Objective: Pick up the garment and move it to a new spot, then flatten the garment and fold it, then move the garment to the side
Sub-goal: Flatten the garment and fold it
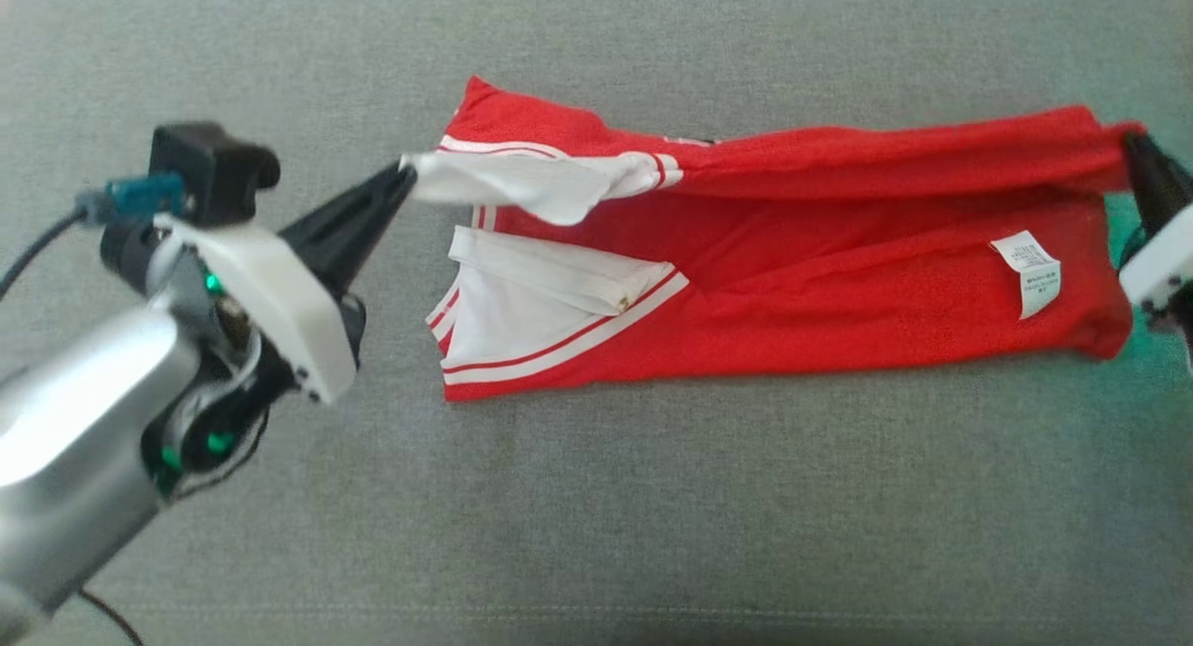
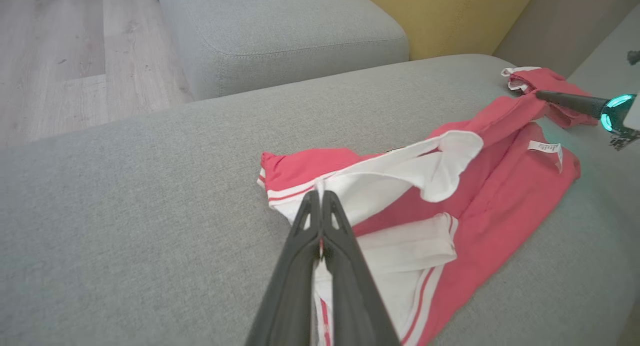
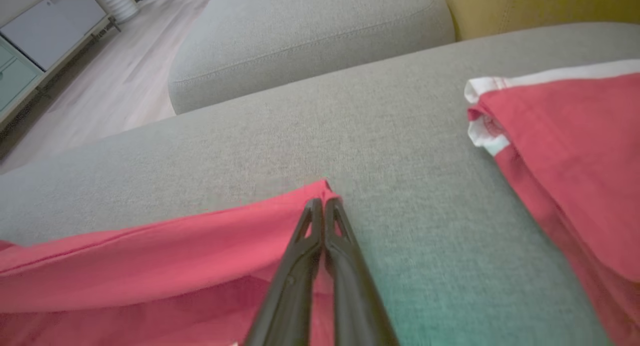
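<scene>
Grey sofa cushion [image 1: 652,497] carries the red garment [image 1: 839,282], lying lengthwise mid-seat w/ its far long edge raised & taut btwn my two arms. Left gripper [image 1: 403,172] is pressed together on the white sleeve edge and right gripper [image 1: 1130,143] pinches the red hem corner, so I judge this the fold step; next I'd bring both ends toward me evenly & lay that edge on the near one. White care tag [image 1: 1028,271] near the right end has print, too small to read.
</scene>
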Robot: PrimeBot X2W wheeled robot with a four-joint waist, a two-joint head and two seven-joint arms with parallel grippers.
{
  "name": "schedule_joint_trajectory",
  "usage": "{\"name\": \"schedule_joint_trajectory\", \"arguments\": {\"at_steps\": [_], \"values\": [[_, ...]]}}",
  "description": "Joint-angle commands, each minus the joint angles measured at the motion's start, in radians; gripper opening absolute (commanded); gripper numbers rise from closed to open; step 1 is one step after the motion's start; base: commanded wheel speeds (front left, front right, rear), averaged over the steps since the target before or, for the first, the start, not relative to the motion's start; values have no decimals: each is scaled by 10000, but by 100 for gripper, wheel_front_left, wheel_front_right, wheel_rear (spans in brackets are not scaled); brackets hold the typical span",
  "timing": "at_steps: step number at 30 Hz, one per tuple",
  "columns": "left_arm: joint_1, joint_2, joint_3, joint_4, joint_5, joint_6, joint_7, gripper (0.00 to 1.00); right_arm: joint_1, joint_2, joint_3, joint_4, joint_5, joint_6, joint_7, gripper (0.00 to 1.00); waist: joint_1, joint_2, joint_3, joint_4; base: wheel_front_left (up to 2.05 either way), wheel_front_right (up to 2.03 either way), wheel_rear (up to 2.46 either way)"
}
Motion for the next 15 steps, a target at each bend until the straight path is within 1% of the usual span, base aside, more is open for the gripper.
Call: {"name": "schedule_joint_trajectory", "arguments": {"at_steps": [1,5,10,11,12,13,14,15], "values": [[-131,572,489,-367,-47,152,-108,0,279,-276,-78,-361,15,-9,32,0,0,0,-62,45,0,0,0],[480,677,356,-876,-191,490,-231,0,876,-199,-441,-678,-89,-9,240,0,0,0,-141,107,0,0,0],[1058,436,122,-842,-316,678,-398,0,1358,45,-822,-1003,-275,-9,602,0,0,0,-206,110,0,0,0],[1143,369,94,-781,-331,707,-452,18,1441,100,-886,-1082,-295,-9,675,34,0,0,-242,101,0,0,0],[1143,369,94,-781,-331,707,-452,18,1441,100,-886,-1082,-295,-9,675,34,0,0,-242,101,0,0,0],[1219,312,66,-695,-303,751,-534,73,1521,148,-970,-1150,-325,-9,719,99,0,0,-292,88,0,0,0],[1300,247,52,-596,-273,805,-646,100,1598,192,-1103,-1214,-355,-9,693,100,0,0,-354,74,0,0,0],[1383,182,53,-485,-220,894,-798,100,1695,253,-1220,-1290,-357,-9,675,100,0,0,-442,60,0,0,0]]}}
